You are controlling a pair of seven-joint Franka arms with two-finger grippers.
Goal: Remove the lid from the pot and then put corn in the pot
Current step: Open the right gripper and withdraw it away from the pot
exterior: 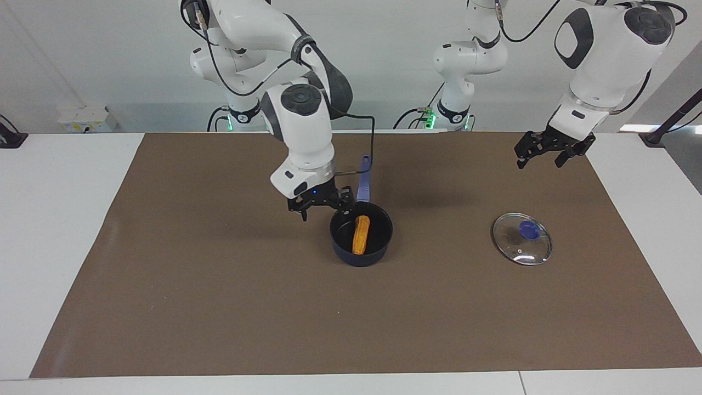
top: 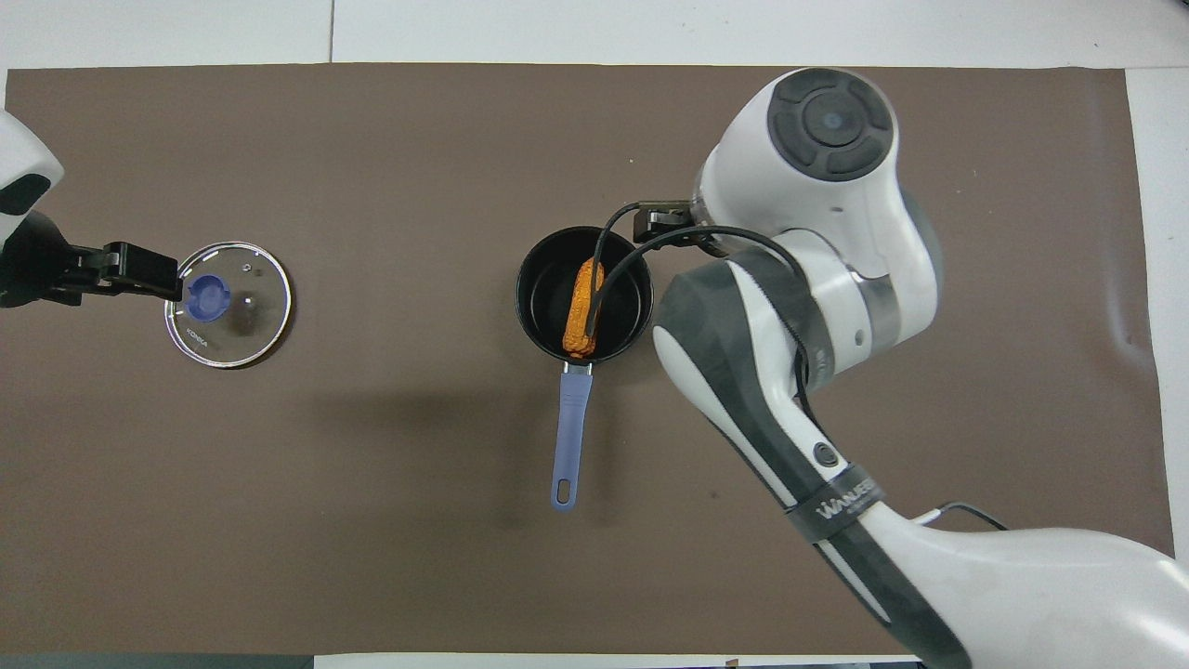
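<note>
Both grippers have their jaws apart and carry nothing. The right gripper (exterior: 323,207) hangs in the air just beside the pot (exterior: 361,234), at the rim toward the right arm's end of the table. In the overhead view its fingers are mostly covered by the arm's own wrist, so only the facing view shows them spread.

The left gripper (exterior: 544,152) is raised over the brown mat (exterior: 219,307). From above, its tip (top: 139,269) seems to reach the edge of the lid (top: 228,304), but the facing view shows it high and clear of the lid.

The corn (exterior: 360,234) lies inside the pot, leaning on the wall. The pot's blue handle (top: 568,432) points toward the robots. The lid rests flat on the mat, well apart from the pot, toward the left arm's end.
</note>
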